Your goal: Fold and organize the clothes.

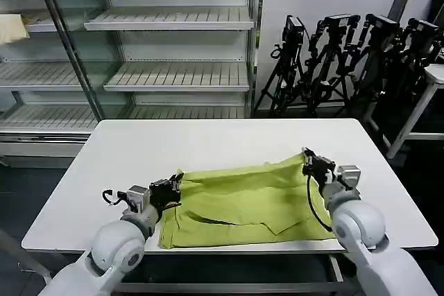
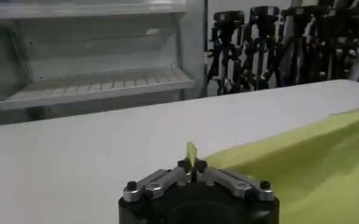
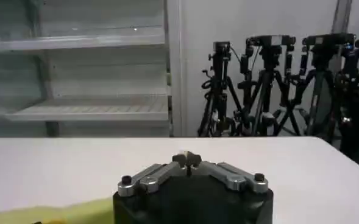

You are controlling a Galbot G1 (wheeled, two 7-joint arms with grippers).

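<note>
Two grippers are clamped on one lime-green short-sleeved shirt of thin soft fabric [image 1: 243,202], which is spread across the near half of the white rectangular counter [image 1: 208,140]. Its left edge is pinched by the left gripper [image 1: 173,188], with a sliver of cloth seen between the closed fingertips [image 2: 192,159]. Its far right corner is gripped by the right gripper [image 1: 310,161].

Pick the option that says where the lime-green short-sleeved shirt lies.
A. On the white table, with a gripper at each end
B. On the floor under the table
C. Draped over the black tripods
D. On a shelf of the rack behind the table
A: the lime-green short-sleeved shirt lies on the white table, with the left gripper shut on one end and the right gripper shut on the other.
</note>
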